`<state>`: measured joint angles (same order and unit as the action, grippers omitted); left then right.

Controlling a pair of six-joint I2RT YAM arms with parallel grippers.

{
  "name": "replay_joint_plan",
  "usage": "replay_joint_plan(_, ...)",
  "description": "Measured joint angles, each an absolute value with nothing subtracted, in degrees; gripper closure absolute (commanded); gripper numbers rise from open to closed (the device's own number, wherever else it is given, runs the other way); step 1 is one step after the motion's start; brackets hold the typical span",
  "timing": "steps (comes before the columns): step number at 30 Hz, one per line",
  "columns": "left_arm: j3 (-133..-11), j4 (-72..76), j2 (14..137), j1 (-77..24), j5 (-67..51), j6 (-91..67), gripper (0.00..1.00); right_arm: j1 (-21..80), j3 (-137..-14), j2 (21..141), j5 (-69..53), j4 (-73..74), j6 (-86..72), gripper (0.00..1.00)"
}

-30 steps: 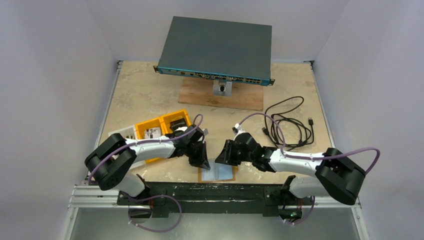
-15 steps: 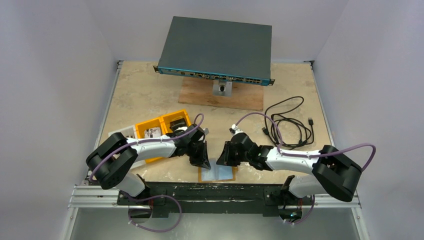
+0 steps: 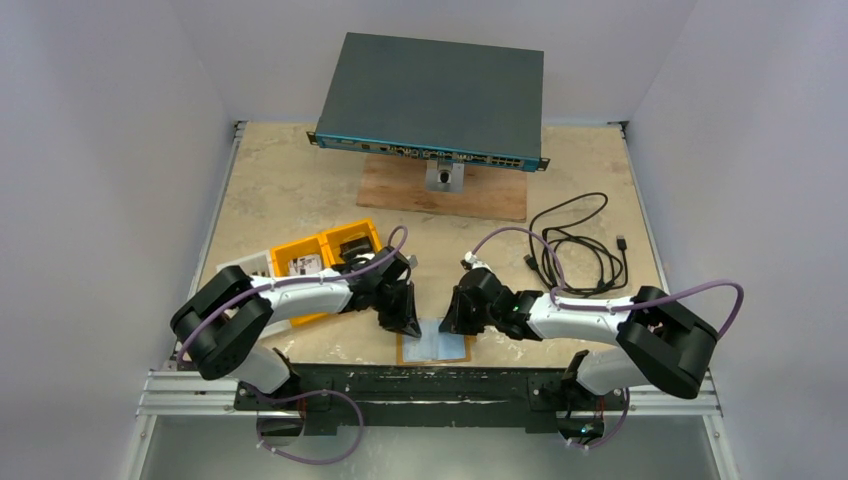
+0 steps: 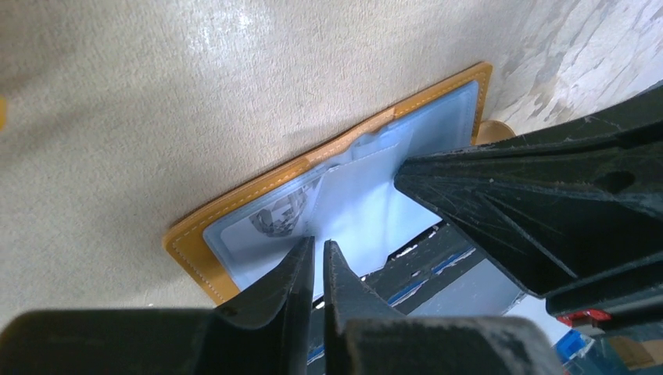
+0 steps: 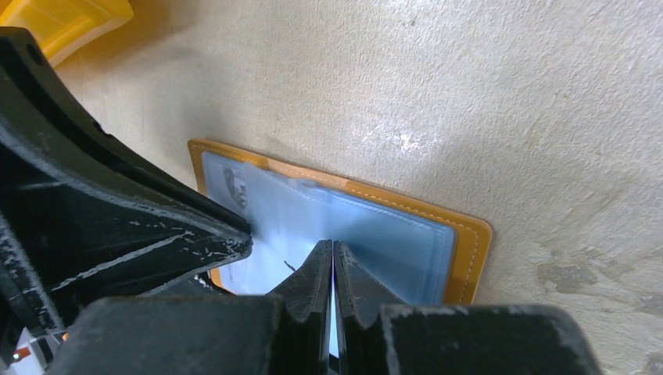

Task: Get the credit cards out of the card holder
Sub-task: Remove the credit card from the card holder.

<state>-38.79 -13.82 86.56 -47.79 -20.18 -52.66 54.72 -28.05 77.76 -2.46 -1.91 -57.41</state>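
Observation:
The tan-orange card holder lies open at the table's near edge, with clear sleeves over grey-silver credit cards. My left gripper is shut, its tips down on the holder's left half. My right gripper is shut, its tips on the middle of the holder. A thin pale sliver runs between its jaws. A pale sheet stands lifted off the holder beside them; I cannot tell whether it is a card or a sleeve.
A yellow compartment tray with a white section sits behind the left arm. A network switch stands on a wooden board at the back. A coiled black cable lies right. A metal rail borders the holder.
My right gripper has moved down onto the holder and its jaws have closed. The left gripper has stayed in place on the holder.

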Motion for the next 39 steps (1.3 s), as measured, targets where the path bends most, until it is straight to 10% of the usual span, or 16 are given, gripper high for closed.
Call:
replay_joint_plan(8, -40.8, -20.5, 81.2, -47.8, -15.9, -51.1, 0.74, 54.7, -28.0, 78.1, -2.5, -1.8, -57.5, 1.00)
replay_joint_plan(17, -41.1, -21.6, 82.8, -47.8, -14.4, -49.9, 0.98, 54.7, -28.0, 78.4, -2.5, -2.4, -57.6, 1.00)
replay_joint_plan(39, -49.9, -15.5, 92.5, -53.0, -20.7, -50.5, 0.97, 54.7, -35.2, 59.2, 4.3, 15.2, -56.9, 0.79)
